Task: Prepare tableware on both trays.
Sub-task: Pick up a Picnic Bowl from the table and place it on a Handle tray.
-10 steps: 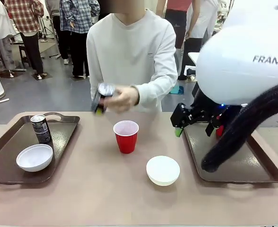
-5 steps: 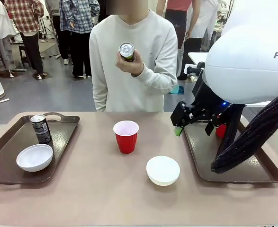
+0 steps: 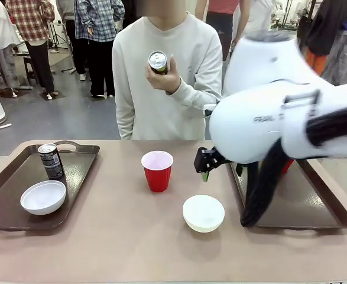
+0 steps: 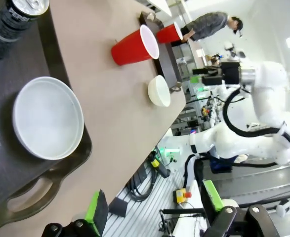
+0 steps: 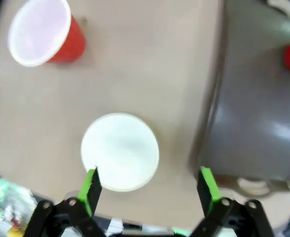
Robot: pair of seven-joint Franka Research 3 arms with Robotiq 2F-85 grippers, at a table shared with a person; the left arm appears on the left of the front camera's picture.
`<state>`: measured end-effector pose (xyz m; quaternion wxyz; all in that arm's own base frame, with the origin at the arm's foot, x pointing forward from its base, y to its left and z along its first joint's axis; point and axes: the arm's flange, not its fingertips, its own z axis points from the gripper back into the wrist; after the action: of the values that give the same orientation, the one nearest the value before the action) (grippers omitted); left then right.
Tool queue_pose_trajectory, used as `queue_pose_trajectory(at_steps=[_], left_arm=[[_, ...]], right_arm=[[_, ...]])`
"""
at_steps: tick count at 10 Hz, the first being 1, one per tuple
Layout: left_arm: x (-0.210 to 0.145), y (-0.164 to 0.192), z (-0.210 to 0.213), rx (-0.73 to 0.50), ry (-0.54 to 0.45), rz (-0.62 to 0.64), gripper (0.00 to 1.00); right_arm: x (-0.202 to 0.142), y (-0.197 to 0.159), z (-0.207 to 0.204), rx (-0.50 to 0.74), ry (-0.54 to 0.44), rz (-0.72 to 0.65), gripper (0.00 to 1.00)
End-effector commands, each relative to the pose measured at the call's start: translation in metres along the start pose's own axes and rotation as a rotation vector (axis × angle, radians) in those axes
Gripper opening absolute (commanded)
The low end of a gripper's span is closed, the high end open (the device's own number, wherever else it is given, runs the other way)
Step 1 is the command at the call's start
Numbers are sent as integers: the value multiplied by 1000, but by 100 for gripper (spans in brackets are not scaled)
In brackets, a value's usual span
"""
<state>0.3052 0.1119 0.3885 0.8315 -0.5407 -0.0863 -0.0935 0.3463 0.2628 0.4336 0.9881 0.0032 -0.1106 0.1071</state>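
While a hand (image 3: 165,78) holds a can (image 3: 157,61) up, the right gripper (image 5: 147,183) hovers spread near a bowl (image 5: 120,148), the left gripper (image 4: 154,205) likewise spread

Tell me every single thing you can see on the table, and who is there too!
Trays: two, dark brown; left tray and right tray at the table's ends.
Bowls: two, white; tray bowl in the left tray, table bowl beside the right tray.
Cups: two, red; middle cup mid-table, far cup on the right tray.
Cans: two, dark, silver tops; tray can on the left tray, held can in the person's hand.
Table: one, beige.
Person's hand: one, raised at the chest.
Grippers: two, black with green pads, both open; right gripper above the table bowl, left gripper beside the left tray.
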Motion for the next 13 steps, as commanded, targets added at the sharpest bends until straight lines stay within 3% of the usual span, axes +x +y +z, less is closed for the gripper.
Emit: queue_pose_trajectory(at_steps=[1, 3, 4, 6, 7, 13], left_arm=[[0, 0, 1, -19, -11, -16, 100], [0, 0, 1, -19, -11, -16, 100], [0, 0, 1, -19, -11, -16, 100], [0, 0, 1, -19, -11, -16, 100], [0, 0, 1, -19, -11, -16, 100], [0, 0, 1, -19, -11, -16, 100]], right_arm=[[36, 10, -19, -29, 7, 4, 100], [42, 6, -32, -49, 24, 4, 100], [29, 3, -26, -50, 47, 0, 100], [-95, -15, 45, -64, 78, 57, 100], [-126, -23, 62, -66, 59, 48, 100], [-108, -20, 53, -60, 132, 9, 100]])
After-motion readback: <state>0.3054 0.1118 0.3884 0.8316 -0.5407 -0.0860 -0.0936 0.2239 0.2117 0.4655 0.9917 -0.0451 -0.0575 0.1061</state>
